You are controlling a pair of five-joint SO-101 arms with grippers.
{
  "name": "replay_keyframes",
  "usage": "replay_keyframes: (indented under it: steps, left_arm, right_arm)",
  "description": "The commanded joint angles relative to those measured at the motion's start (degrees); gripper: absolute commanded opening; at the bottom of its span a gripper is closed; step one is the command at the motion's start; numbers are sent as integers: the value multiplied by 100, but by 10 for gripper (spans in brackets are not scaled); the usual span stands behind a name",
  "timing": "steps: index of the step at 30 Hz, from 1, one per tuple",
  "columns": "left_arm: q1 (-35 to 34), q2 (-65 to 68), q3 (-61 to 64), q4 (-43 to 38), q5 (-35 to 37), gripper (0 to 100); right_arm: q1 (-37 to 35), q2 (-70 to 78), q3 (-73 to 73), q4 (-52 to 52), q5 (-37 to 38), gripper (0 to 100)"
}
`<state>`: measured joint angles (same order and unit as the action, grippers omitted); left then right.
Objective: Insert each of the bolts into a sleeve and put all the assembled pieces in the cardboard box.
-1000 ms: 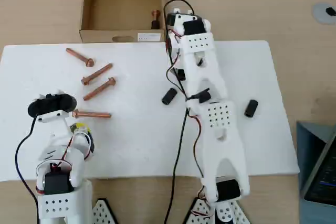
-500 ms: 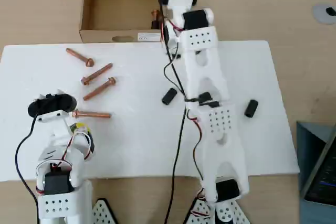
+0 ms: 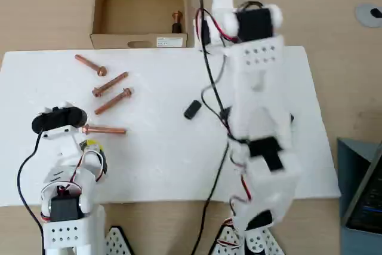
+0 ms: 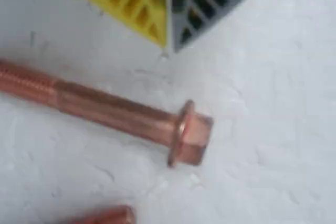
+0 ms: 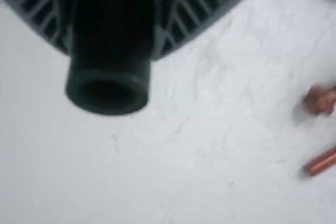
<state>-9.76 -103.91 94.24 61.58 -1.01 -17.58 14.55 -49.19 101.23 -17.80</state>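
1. The left end effector (image 4: 169, 43) hangs at the lower left of the high view. Its fingers are clenched on nothing, tips just beside the head of the nearest bolt (image 3: 104, 129), which lies flat on the mat (image 3: 161, 165). This arm has kept still over the last second.
2. Three more bolts (image 3: 110, 84) lie loose at the mat's upper left, where they were, and none is sleeved.
3. The box (image 3: 98, 10) sits at the top, left of centre, on the worktop (image 3: 334, 28) just off the mat. One assembled piece (image 3: 176, 21) stands in its lower right corner, unchanged, so one piece is already delivered.
4. A loose sleeve (image 3: 192, 110) lies mid-mat, untouched.
5. The right arm (image 3: 256, 88) has risen from beside the box's right wall and swung right, and now covers much of the mat's right side. The right end effector (image 5: 110, 40) grips the held sleeve (image 5: 107, 90), black, with its open bore showing. I judge that a new assembly is starting. A sleeve is ready but no bolt is picked up yet, so the left arm's grasp looks due next.
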Motion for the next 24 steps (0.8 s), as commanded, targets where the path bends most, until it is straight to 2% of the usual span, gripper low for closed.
replay_keyframes:
  steps: [1,11,15,22,24]
  left_arm:
    - [-44,-48,-378,26,-35,7]
    - [-9,374,-1662,62,-53,7]
    - [0,1402,-2330,53,-53,7]
    - [0,3530,-3719,53,-88,7]
    - [44,4066,-4018,53,-457,7]
  right_arm:
    - [180,-1516,1068,114,26,9]
    - [1244,-3749,3952,70,35,9]
    - [1508,-4488,5033,-193,18,9]
    - [1560,-6105,6695,-738,18,9]
    - [1560,-6510,7125,-791,18,9]
